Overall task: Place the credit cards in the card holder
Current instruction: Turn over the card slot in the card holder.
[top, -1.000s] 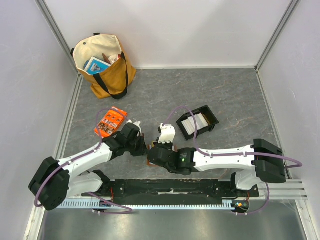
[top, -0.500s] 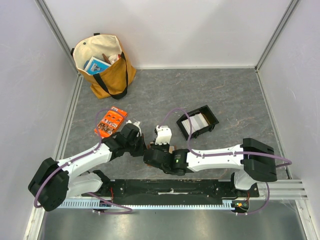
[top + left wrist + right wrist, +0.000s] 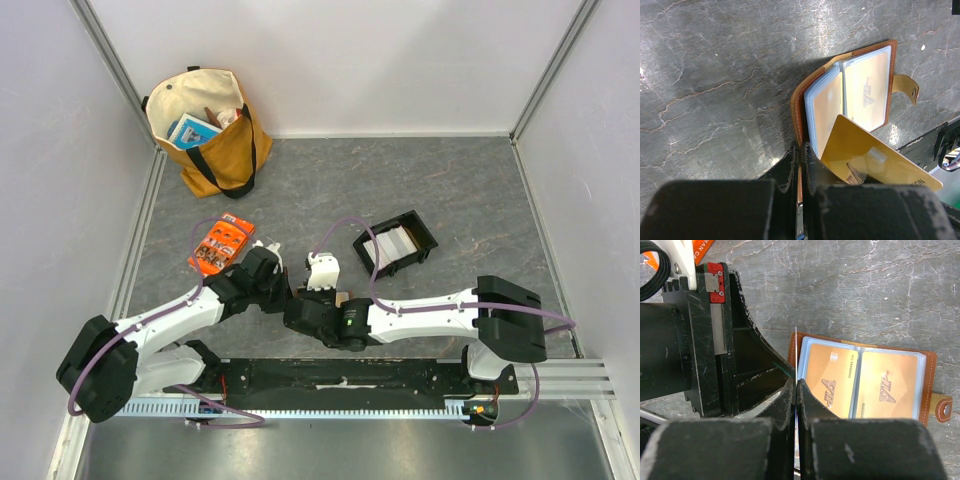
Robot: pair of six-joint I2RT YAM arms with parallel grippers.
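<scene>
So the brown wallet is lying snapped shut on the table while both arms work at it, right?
Not shut: the card holder lies open on the table, its strap undone, as the right wrist view shows. The rest holds.

One tan card holder (image 3: pixel 930 371), lying open; two gold cards (image 3: pixel 830 382) in its clear sleeves and one loose gold card (image 3: pixel 875 157) besides, three gold in all; one black tray (image 3: pixel 424 236) at 2 o'clock from the holder, with one stack of pale cards (image 3: pixel 390 244) too tightly packed to count; one orange packet (image 3: pixel 220 245) at 10 o'clock; one tote bag (image 3: pixel 225 160) at 11 o'clock; two robot arms (image 3: pixel 440 312)
</scene>
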